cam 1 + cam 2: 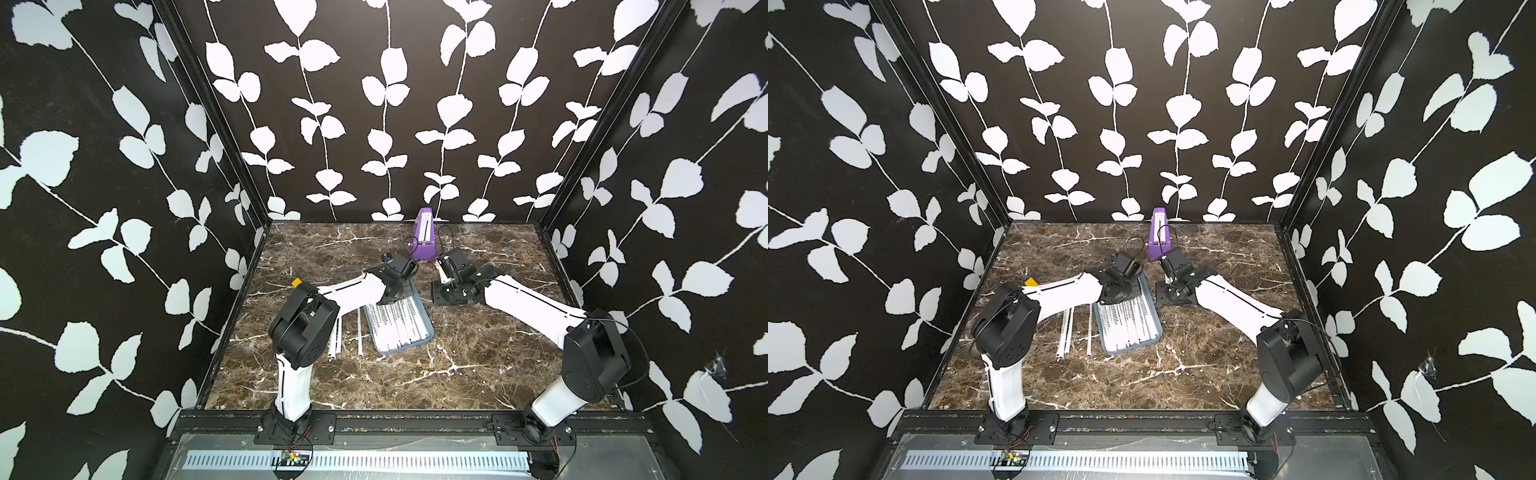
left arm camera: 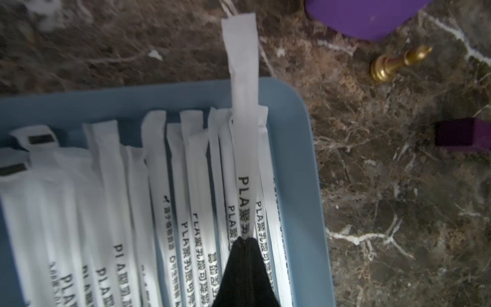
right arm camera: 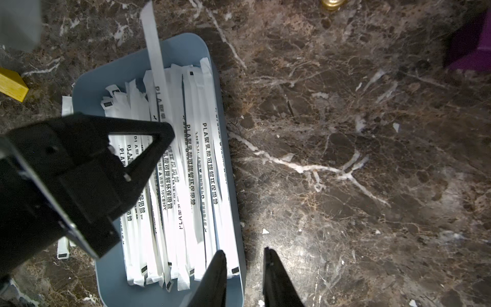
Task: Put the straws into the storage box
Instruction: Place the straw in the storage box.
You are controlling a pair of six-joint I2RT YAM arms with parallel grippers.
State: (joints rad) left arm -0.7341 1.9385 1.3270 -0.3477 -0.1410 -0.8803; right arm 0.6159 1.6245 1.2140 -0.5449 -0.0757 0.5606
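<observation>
- My left arm reaches forward over the far end of the storage box [image 2: 300,159], wrist tipped down. My right arm stretches in and hovers at the box's two o'clock.
- There is one box. Three loose straws [image 1: 337,332] lie on the table at its nine o'clock. The packed straws [image 3: 186,172] inside overlap too much to count.
- My left gripper [image 2: 244,240] is clamped on one held straw [image 2: 243,138], whose free end pokes past the rim at twelve o'clock.
- My right gripper [image 3: 244,252] shows a narrow gap and holds nothing.
</observation>
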